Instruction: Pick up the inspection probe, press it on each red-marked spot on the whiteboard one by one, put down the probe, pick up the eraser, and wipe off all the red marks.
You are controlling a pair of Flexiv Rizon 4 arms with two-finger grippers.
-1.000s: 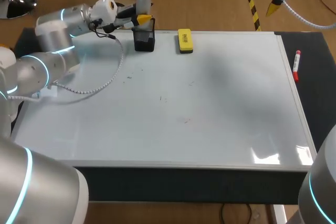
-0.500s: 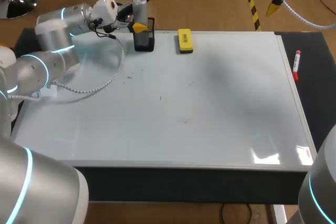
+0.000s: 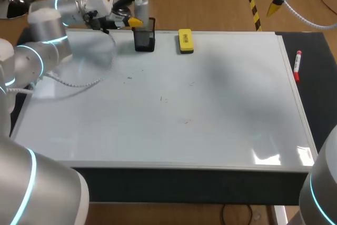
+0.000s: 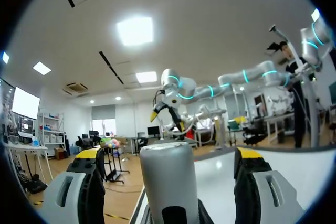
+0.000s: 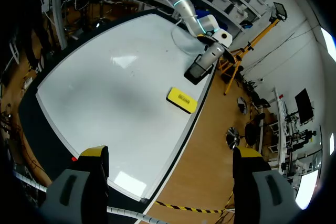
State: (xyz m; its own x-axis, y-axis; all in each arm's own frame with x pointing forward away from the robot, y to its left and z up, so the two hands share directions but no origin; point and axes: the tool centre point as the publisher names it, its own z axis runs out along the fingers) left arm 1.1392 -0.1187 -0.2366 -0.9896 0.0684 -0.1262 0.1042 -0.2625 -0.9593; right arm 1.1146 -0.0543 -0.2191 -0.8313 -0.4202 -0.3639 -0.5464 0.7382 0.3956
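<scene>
While straddling probe [image 4: 168, 179], left gripper [image 4: 170, 157] spread wide (both sides clear).

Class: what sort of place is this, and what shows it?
Probably a robot test bench: a robot arm beside a flat-lying whiteboard that bears a yellow eraser and a probe in a black holder.

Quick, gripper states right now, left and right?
Left gripper: open, the probe between its fingers, not clamped.
Right gripper: open, empty.
</scene>
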